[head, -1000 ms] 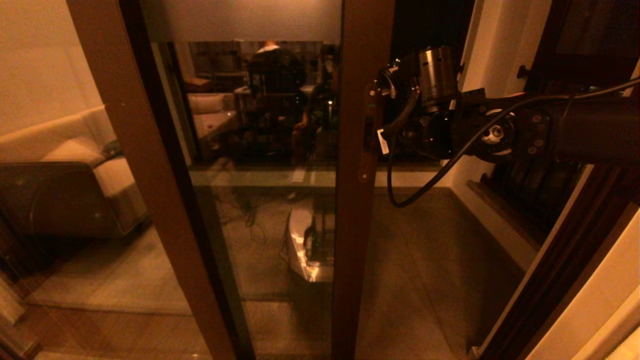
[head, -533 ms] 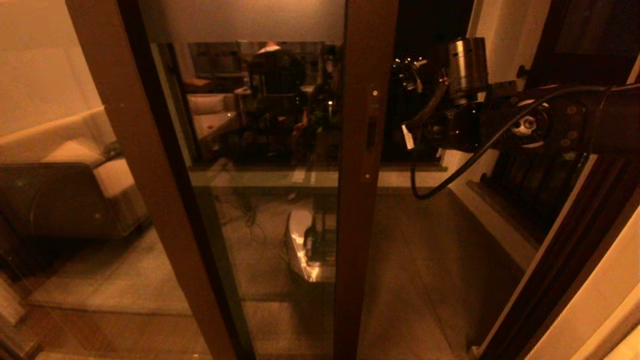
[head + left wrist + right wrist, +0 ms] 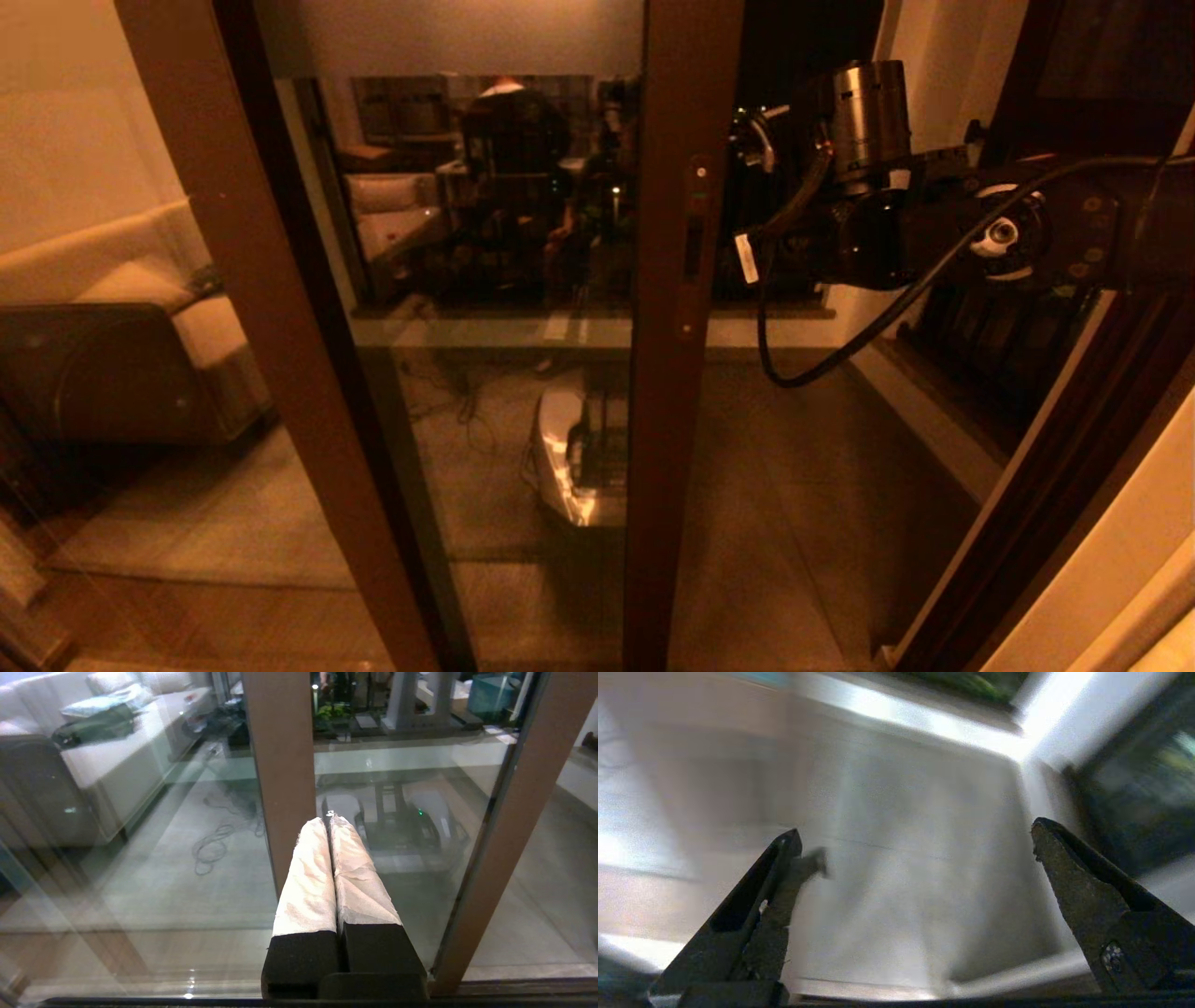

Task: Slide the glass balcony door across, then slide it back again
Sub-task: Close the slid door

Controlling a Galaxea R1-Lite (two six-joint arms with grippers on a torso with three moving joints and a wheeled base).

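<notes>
The glass balcony door (image 3: pixel 485 308) fills the middle of the head view — a tall pane in a brown frame, with a frosted band across the top. Its right-hand stile (image 3: pixel 677 448) runs from the top edge to the bottom just right of centre, and a narrow dark handle slot (image 3: pixel 693 247) is let into that stile in the upper half of the frame. To the right of the stile the doorway stands open onto a tiled balcony floor (image 3: pixel 794 485).

I judge the door heavy and stiff: a big framed pane that rides on a track and will answer only to a steady sideways push. The glass is slick and breakable, so I would not press on it. The places to take hold are the stile's edge or the recessed slot — a fingertip hooked there gives purchase, while the flat face of the frame would likely let me slip.

My right gripper (image 3: pixel 915 858) is raised in the upper right of the head view, in the open gap just beside the stile and level with the slot, not touching it as far as I can see. In its own wrist view the two dark fingers (image 3: pixel 752 914) stand wide apart with nothing between them.

My left gripper (image 3: pixel 331 858) is parked low before the glass, its white-wrapped fingers (image 3: pixel 308 877) pressed together and empty.
</notes>
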